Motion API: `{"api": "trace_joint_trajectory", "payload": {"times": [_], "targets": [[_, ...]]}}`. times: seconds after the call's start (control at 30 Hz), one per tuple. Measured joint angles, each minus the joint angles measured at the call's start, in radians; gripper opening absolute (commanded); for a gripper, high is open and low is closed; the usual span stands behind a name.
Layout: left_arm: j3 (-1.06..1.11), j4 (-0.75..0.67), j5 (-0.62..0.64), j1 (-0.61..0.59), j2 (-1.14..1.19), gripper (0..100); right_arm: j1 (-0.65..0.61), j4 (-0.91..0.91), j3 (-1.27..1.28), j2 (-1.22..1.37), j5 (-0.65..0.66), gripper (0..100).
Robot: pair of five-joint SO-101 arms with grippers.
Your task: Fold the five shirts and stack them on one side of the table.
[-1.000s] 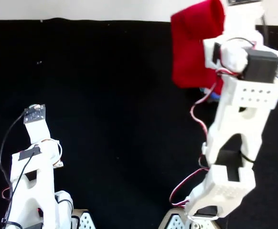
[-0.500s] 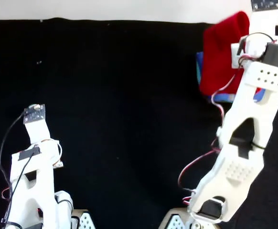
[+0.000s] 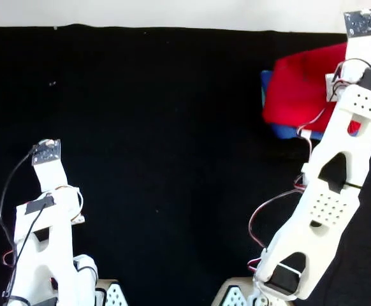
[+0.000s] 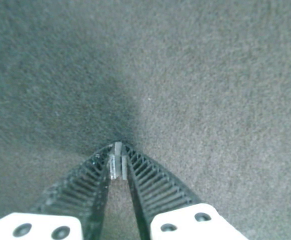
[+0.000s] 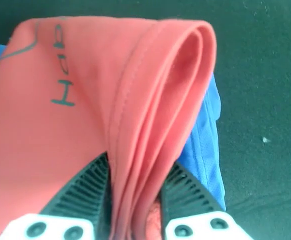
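Note:
A folded red shirt (image 3: 298,89) lies at the table's far right on top of a blue shirt (image 3: 283,132), whose edge peeks out beneath it. My right gripper (image 5: 134,187) is shut on the red shirt (image 5: 85,115), pinching its folded layers between the black fingers (image 5: 83,187); the blue shirt (image 5: 205,135) shows beside it. The right arm (image 3: 329,185) stretches up the table's right side to the shirts. My left gripper (image 4: 117,159) is shut with nothing in it, just over bare cloth. The left arm (image 3: 45,217) stands at the near left.
A black cloth (image 3: 160,127) covers the table, with a pale wall strip (image 3: 141,13) beyond its far edge. The arm bases (image 3: 236,296) sit at the near edge.
The right arm has swung right and lowered the red shirt from the air onto the blue shirt at the far right. The left arm has not moved.

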Motion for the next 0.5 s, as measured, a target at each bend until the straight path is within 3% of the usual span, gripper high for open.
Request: {"api": "trace_joint_trajectory", "payload": {"times": [0.23,0.43,0.5], "targets": [[0.000,0.000,0.000,0.000,0.000,1,0.008,-0.029,0.000,0.046,0.098,1.5],[0.000,0.000,0.000,0.000,0.000,1,0.040,-0.092,0.000,0.066,0.101,23.4],[0.000,0.000,0.000,0.000,0.000,1,0.048,-0.100,0.000,0.066,0.101,25.8]]}}
